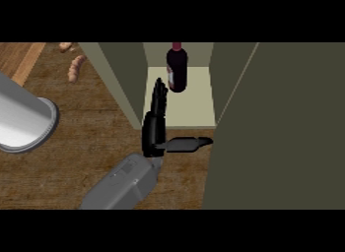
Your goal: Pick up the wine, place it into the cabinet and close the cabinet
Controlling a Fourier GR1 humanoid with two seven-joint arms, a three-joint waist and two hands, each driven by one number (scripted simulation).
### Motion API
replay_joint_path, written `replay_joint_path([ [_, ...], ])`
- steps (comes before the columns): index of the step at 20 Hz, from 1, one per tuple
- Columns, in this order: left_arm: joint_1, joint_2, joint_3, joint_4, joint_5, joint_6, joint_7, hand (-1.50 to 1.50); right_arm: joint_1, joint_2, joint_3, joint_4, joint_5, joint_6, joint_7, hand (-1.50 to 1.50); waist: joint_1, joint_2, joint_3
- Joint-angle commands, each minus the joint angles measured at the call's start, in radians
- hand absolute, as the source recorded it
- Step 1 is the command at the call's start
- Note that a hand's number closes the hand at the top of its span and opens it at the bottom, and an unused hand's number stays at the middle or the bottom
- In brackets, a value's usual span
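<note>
A: Nearest us, what do we see?
B: Our black left hand (155, 129) over the brown wooden counter (81, 142), fingers straight, thumb spread sideways, holding nothing.
A: And beyond?
B: The dark red-capped wine bottle (177, 70) stands inside the olive-green open cabinet (124, 78), just past our fingertips, on its pale shelf (193, 106).

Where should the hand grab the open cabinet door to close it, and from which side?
A judgement: take the dark olive cabinet door along its free vertical edge nearest the left hand, coming from the open cabinet side. That edge stands clear of the dark wine bottle, which is upright inside, and no handle shows. The open fingers could press it.
</note>
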Motion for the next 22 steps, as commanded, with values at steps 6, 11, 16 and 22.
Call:
replay_joint_path([
  [6,0.239,0.042,-0.129,-0.421,-0.129,0.161,0.106,-1.5,0.037,-0.03,-0.049,-0.108,-0.058,0.007,0.042,-1.5,0.011,-0.001,0.0],
  [11,0.384,0.131,-0.154,-0.625,-0.188,0.217,0.156,-1.5,0.061,-0.014,-0.012,-0.088,-0.038,0.019,0.009,-1.5,0.011,0.0,0.0],
  [16,0.486,0.136,-0.175,-0.741,-0.239,0.213,0.152,-1.5,-0.014,-0.034,-0.052,-0.049,-0.076,0.029,0.033,-1.5,0.01,0.002,0.0],
  [22,0.635,0.324,-0.218,-0.968,-0.248,0.144,0.178,-1.5,0.047,-0.011,0.01,-0.07,-0.11,0.052,0.06,-1.5,0.012,0.0,0.0],
])
